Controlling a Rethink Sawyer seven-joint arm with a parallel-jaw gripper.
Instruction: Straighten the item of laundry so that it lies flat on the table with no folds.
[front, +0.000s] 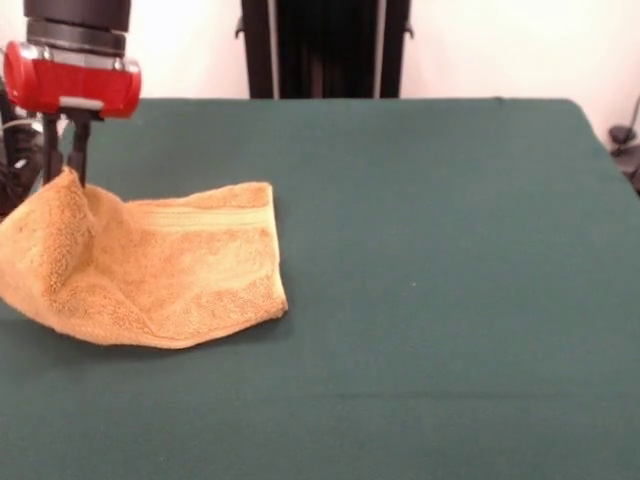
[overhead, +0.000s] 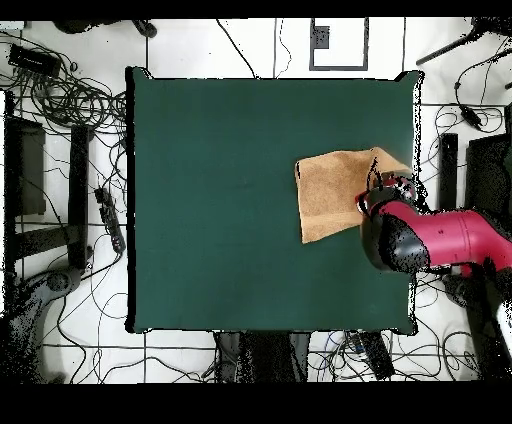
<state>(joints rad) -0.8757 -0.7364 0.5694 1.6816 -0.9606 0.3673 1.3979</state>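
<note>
**Towel corner lifted at the table's edge**

In the front view the gripper (front: 64, 165) pinches a raised corner of the golden-orange towel (front: 170, 275); the rest lies rumpled on the green table (front: 430, 300), near its left edge; the right part lies flat.

Bright even light, soft shadows, slight blur

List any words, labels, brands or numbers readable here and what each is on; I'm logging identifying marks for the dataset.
None can be read in either view.
The towel shows woven bands only; no tag is visible.
The gripper and its red housing carry no legible marking.
The table is plain green.
</note>
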